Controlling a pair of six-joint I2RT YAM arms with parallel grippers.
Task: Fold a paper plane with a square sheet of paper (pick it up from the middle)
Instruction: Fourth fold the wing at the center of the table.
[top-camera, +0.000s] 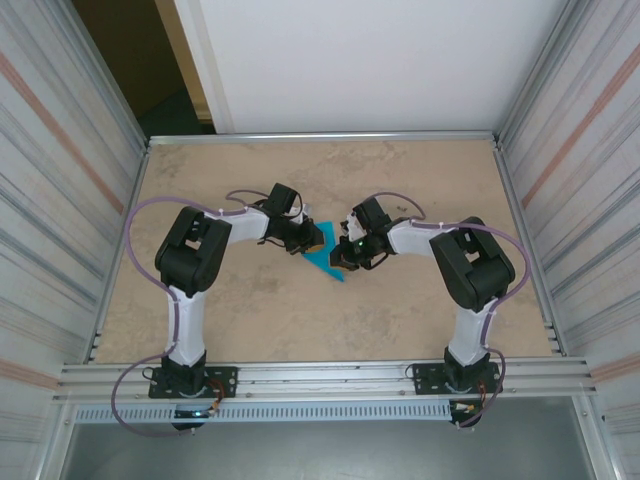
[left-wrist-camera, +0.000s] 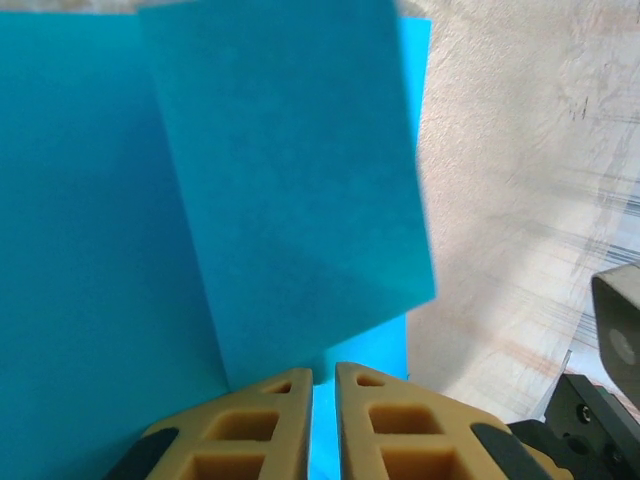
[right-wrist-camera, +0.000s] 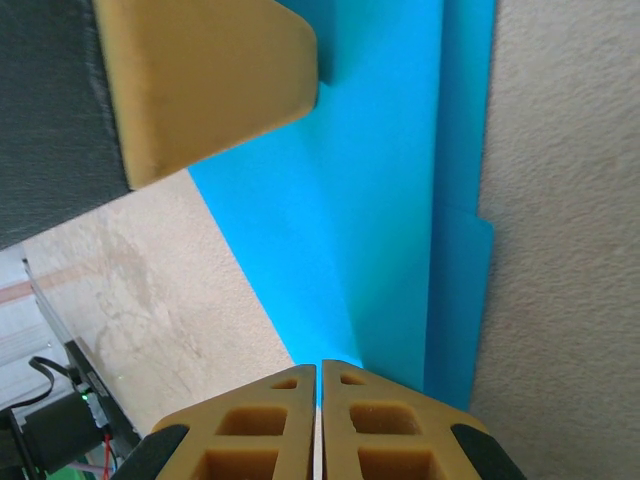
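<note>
Teal paper (top-camera: 327, 264), seemingly thin, light and floppy, spans between the two tools, fanning out ahead of each; left gripper (left-wrist-camera: 322, 374) and right gripper (right-wrist-camera: 318, 368) each pinch an edge. I'd hold near creases, gently.

I count two robot arms, the left arm (top-camera: 195, 250) and the right arm (top-camera: 470, 265). Each ends in one pincer, so two: the left pincer (left-wrist-camera: 323, 375) and the right pincer (right-wrist-camera: 319, 372). There is one sheet of teal-blue paper (top-camera: 325, 265), one worktop (top-camera: 420, 180), and two purple cables (top-camera: 135, 240), one per arm.
</note>
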